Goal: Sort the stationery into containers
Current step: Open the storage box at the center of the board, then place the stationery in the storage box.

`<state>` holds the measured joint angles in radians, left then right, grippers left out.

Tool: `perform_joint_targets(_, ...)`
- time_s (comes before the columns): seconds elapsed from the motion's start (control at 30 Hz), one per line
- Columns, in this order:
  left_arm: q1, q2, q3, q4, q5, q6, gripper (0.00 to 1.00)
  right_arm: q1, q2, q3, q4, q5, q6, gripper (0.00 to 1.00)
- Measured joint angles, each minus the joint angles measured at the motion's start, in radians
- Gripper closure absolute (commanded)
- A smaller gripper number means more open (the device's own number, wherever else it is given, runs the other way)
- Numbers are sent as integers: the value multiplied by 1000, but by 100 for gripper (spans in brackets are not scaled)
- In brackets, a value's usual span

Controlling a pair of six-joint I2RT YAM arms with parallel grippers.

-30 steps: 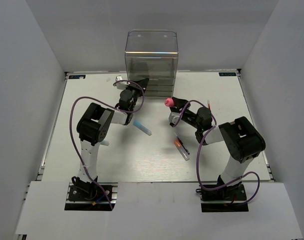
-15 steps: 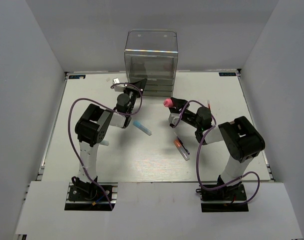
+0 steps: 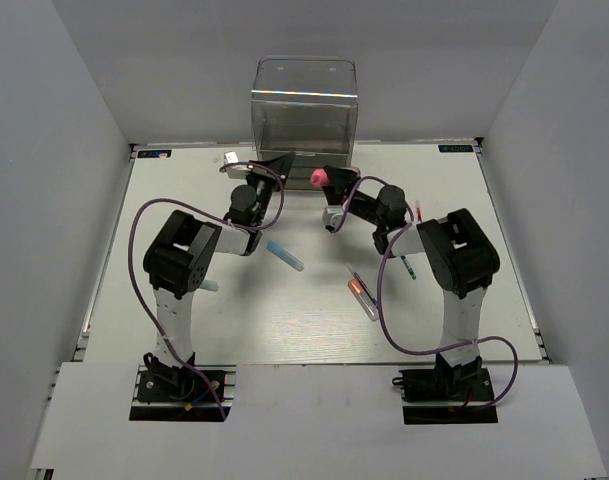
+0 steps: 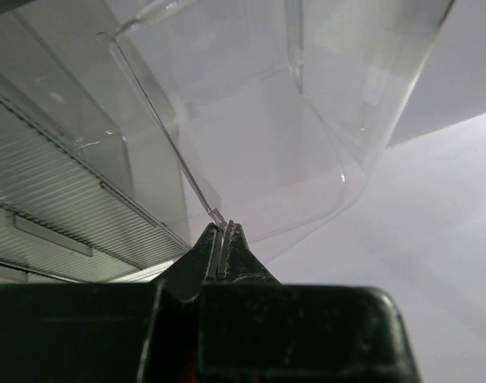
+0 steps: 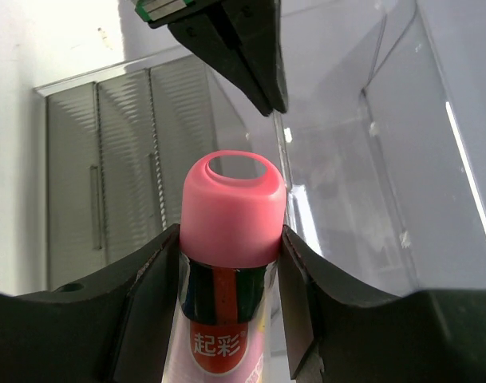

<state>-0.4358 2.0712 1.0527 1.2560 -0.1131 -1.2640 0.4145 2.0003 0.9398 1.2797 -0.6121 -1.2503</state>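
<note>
**Overhead and wrist views.** My left gripper [image 3: 280,161] has closed within the last second. It now pinches the thin front rim of the clear lid above the drawers of the clear box [image 3: 304,105]. The left wrist view shows its fingertips [image 4: 214,246] shut tight on that edge.

My right gripper [image 3: 331,190] is clamped round the pink tube [image 3: 319,177]. It has swung from mid-table to just beside the box front, cap leading.

I judge that the lid is being held up for the tube, so the drop comes next.

Left on the table [image 3: 454,300]:
- blue-capped marker [image 3: 284,256]
- orange-tipped pen [image 3: 362,296]
- mint bar [image 3: 210,286]
</note>
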Motion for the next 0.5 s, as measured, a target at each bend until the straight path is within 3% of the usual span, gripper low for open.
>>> perform_joint_targets(0.5,-3,-61,-25,24,21,6,100,2,136,150,2,-117,-120,100)
